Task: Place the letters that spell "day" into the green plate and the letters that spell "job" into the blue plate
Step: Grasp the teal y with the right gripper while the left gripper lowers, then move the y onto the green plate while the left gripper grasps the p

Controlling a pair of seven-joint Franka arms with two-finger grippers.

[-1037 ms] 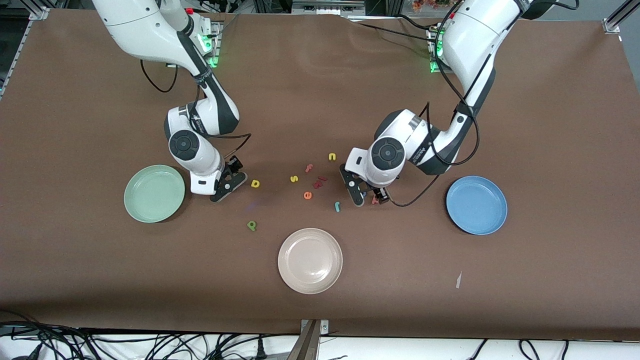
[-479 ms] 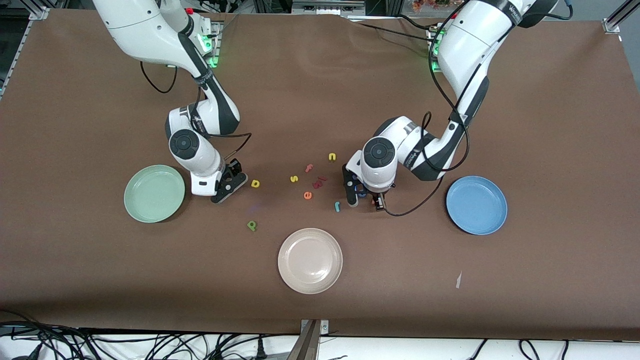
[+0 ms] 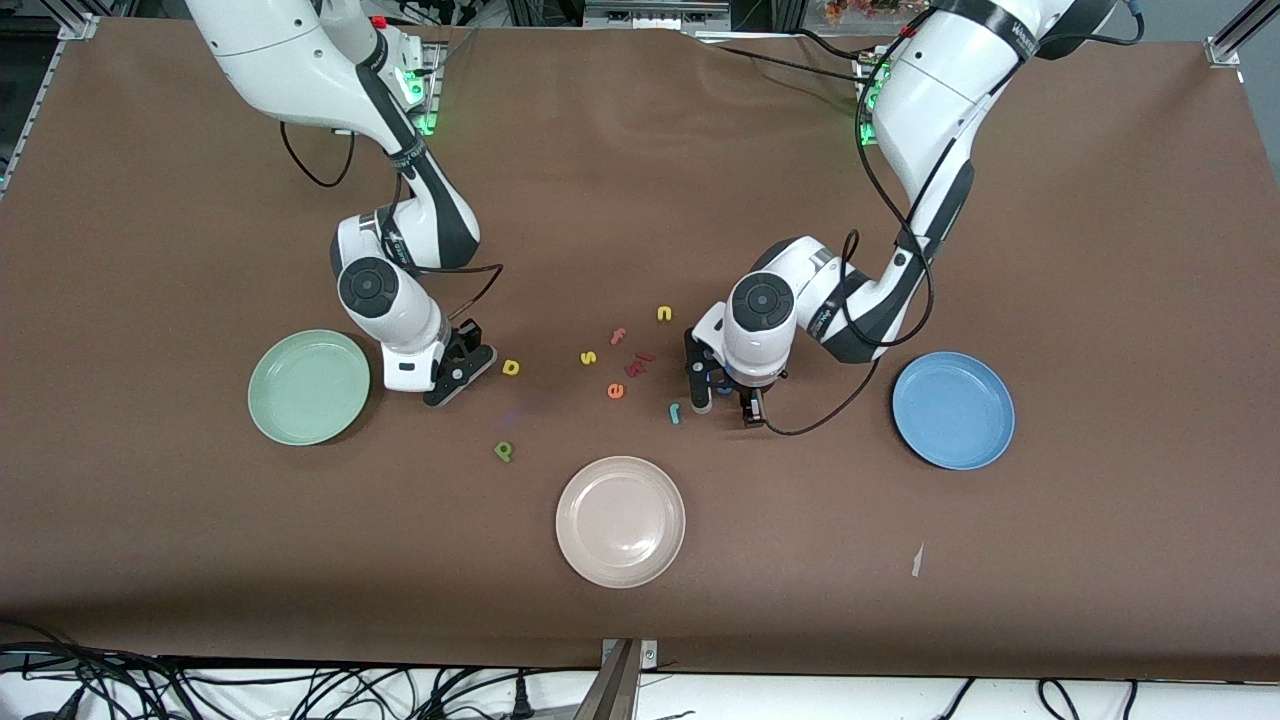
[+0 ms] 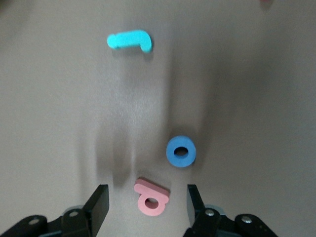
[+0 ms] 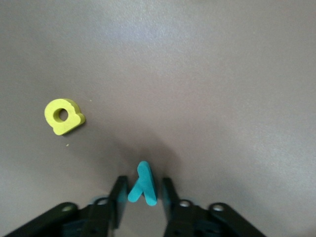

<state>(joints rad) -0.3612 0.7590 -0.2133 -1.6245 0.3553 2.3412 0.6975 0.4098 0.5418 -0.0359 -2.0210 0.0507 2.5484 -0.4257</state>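
My right gripper (image 3: 455, 372) is down at the table between the green plate (image 3: 308, 387) and the yellow a (image 3: 511, 368). In the right wrist view its fingers (image 5: 118, 195) are closing around the teal y (image 5: 143, 186), with the yellow a (image 5: 63, 116) lying apart from it. The green d (image 3: 504, 451) lies nearer the front camera. My left gripper (image 3: 727, 400) is low over the table beside the teal j (image 3: 676, 412). It is open (image 4: 148, 207), and the red b (image 4: 151, 197) lies flat between its fingers, touching neither. The blue o (image 4: 181, 151) and the teal j (image 4: 129, 40) lie close by. The blue plate (image 3: 953, 410) holds nothing.
A beige plate (image 3: 620, 521) sits near the front edge. Between the arms lie a yellow s (image 3: 588, 357), a yellow n (image 3: 665, 314), a red f (image 3: 618, 336), an orange e (image 3: 615, 390) and dark red letters (image 3: 637, 364). A scrap of paper (image 3: 917, 560) lies near the blue plate.
The right gripper's fingers have closed in on the teal y. The left hand has turned and settled over the red b, its fingers a little narrower than before.
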